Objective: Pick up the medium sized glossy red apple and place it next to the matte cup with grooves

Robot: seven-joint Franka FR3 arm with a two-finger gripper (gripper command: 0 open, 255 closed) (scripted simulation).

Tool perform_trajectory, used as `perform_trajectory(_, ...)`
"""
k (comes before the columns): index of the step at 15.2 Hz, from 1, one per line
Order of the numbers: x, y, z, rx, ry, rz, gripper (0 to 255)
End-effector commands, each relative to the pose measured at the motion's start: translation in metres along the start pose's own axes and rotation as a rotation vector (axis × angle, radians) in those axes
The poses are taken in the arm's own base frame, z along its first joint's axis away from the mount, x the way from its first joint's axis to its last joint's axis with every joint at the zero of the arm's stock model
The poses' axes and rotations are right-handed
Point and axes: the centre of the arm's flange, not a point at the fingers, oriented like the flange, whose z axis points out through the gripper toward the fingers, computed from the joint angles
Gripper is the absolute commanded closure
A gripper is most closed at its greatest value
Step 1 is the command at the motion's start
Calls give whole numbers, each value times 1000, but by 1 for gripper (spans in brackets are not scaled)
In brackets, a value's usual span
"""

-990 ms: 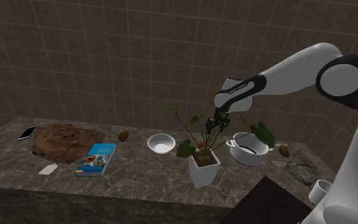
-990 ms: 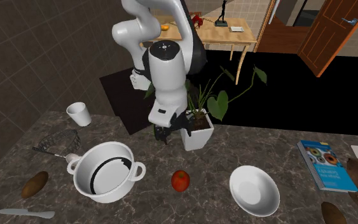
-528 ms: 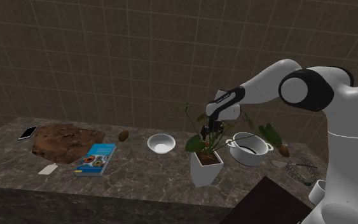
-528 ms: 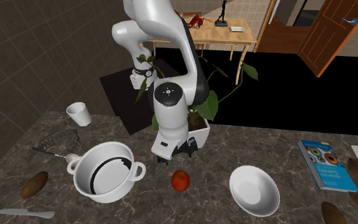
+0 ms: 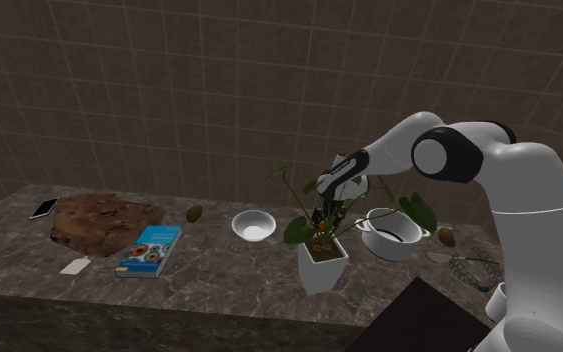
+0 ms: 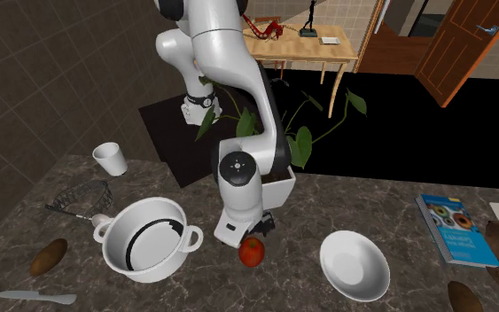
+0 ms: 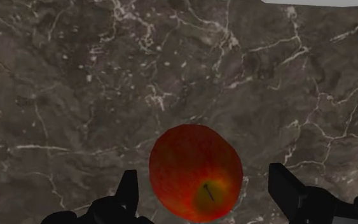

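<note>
On the dark, white-veined stone surface (image 7: 75, 95) we see the red apple (image 7: 195, 172) lying free, between a white two-handled pot (image 6: 150, 270) and a white bowl (image 6: 354, 264), just in front of a leafy plant in a white planter (image 5: 322, 265). The gripper (image 7: 204, 175) hangs low over the apple with its fingers spread wide, one on each side of the fruit, and stone shows between each finger and the red skin, so nothing is clasped. The white cup (image 6: 109, 159) stands well apart from the apple, near the surface's edge beyond the pot and a wire whisk (image 6: 83, 199). Elsewhere on the surface we make out a blue book (image 6: 456, 230), a knife (image 6: 30, 297) and a brown oval lump (image 6: 48, 255). A wall of brown tiles (image 5: 169, 100) rises behind the surface. In the second exterior view a wooden table (image 6: 305, 44) and a wooden door (image 6: 464, 40) stand beyond a black area (image 6: 398, 124).
</note>
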Motion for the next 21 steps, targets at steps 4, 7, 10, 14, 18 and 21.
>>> perform_trajectory(4, 0, 0, 24, 0, 0, 0, 0)
perform_trajectory(7, 0, 0, 24, 0, 0, 0, 0)
perform_trajectory(10, 0, 0, 24, 0, 0, 0, 0)
perform_trajectory(14, 0, 0, 24, 0, 0, 0, 255)
perform_trajectory(18, 1, 0, 25, 0, 0, 0, 255)
perform_trajectory(21, 0, 0, 24, 0, 0, 0, 255)
